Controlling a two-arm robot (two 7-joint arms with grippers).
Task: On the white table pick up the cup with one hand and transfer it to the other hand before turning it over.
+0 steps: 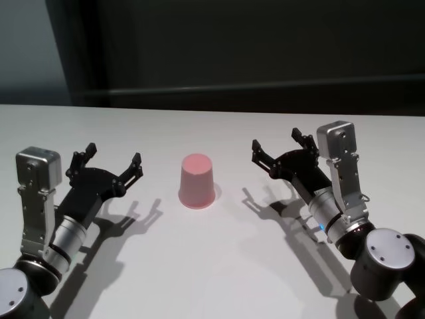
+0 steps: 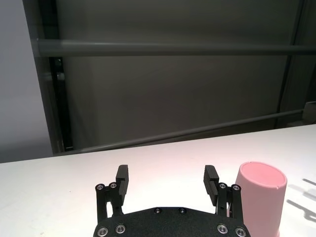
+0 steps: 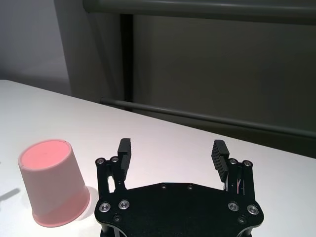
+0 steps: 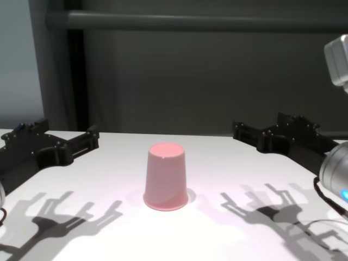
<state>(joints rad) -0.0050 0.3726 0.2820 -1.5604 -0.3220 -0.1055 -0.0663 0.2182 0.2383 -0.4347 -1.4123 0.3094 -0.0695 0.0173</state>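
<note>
1. The cup (image 1: 198, 181) is seen standing upside down, rim on the white tabletop (image 1: 219, 266), midway between both arms.
2. The left gripper (image 1: 113, 165) and right gripper (image 1: 280, 150) are held off it, fingers spread apart.
3. The smooth taper could be squeezed downward out of a pinch, tipping the cup.

Bright overhead light, crisp shadows

The cup (image 1: 198, 181) stands upside down mid-tabletop (image 1: 219, 266), between the left claw (image 1: 113, 164) and right claw (image 1: 284, 148), touching neither.
</note>
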